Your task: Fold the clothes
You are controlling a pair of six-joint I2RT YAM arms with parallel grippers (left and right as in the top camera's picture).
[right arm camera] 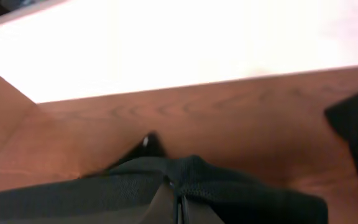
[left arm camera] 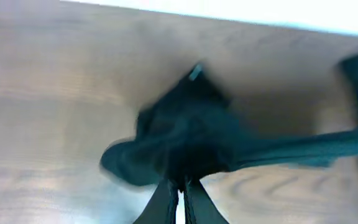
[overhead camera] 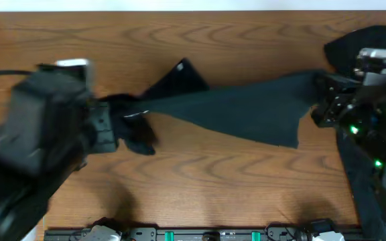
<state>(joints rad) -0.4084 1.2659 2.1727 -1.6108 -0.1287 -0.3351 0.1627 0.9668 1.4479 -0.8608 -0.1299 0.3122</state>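
The clothes [overhead camera: 240, 110] are a black fabric garment stretched in a band across the middle of the wooden table, between my two grippers. My left gripper [overhead camera: 120, 119] is shut on its bunched left end; in the left wrist view the fingers [left arm camera: 182, 186] pinch dark folds [left arm camera: 185, 134]. My right gripper [overhead camera: 320, 100] is shut on the right end; the right wrist view shows the fingers [right arm camera: 178, 198] closed on mesh-like black cloth [right arm camera: 104, 193]. A corner of the garment [overhead camera: 179, 73] points toward the far edge. A small white mark is visible on it.
More black fabric [overhead camera: 370, 181] lies draped at the right edge of the table under my right arm. The wooden tabletop [overhead camera: 213, 181] shows bare in front. A black rail with fittings [overhead camera: 206, 234] runs along the near edge.
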